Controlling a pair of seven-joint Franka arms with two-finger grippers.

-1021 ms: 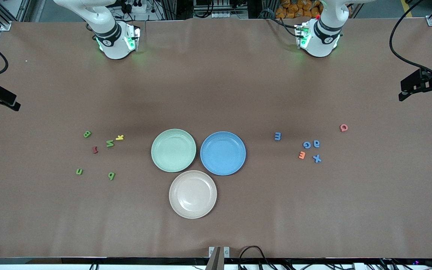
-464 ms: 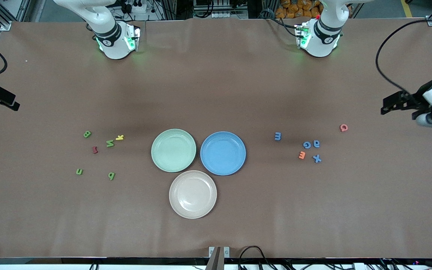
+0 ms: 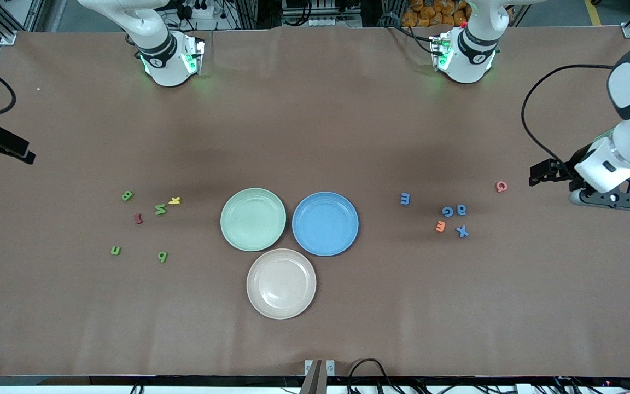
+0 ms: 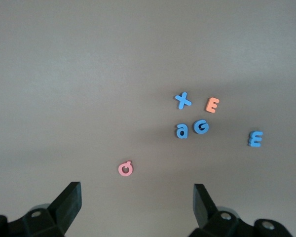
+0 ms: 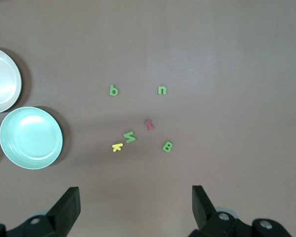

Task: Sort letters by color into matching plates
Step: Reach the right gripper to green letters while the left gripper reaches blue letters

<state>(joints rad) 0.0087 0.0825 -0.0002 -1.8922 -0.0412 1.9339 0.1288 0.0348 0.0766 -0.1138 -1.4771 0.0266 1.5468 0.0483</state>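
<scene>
Several green letters (image 3: 160,209) lie scattered toward the right arm's end of the table; the right wrist view shows them too, a green B (image 5: 167,146) among them. Several blue letters (image 3: 447,211) lie toward the left arm's end, with a blue X (image 4: 183,101) among them. The mint green plate (image 3: 253,219) and the blue plate (image 3: 325,223) sit side by side mid-table, both empty. My left gripper (image 4: 137,202) hangs open and empty over bare table, by a pink letter. My right gripper (image 5: 133,202) is open and empty, high over bare table beside the green letters.
A beige-pink plate (image 3: 281,283) sits nearer the front camera than the other two plates. An orange letter (image 3: 440,226) and a pink letter (image 3: 501,186) lie by the blue ones. A red letter (image 3: 139,219) and a yellow letter (image 3: 175,200) lie among the green ones.
The left arm has swung in from the table's end and come down toward the pink letter. The right arm has hardly shifted. No letter or plate has moved.
</scene>
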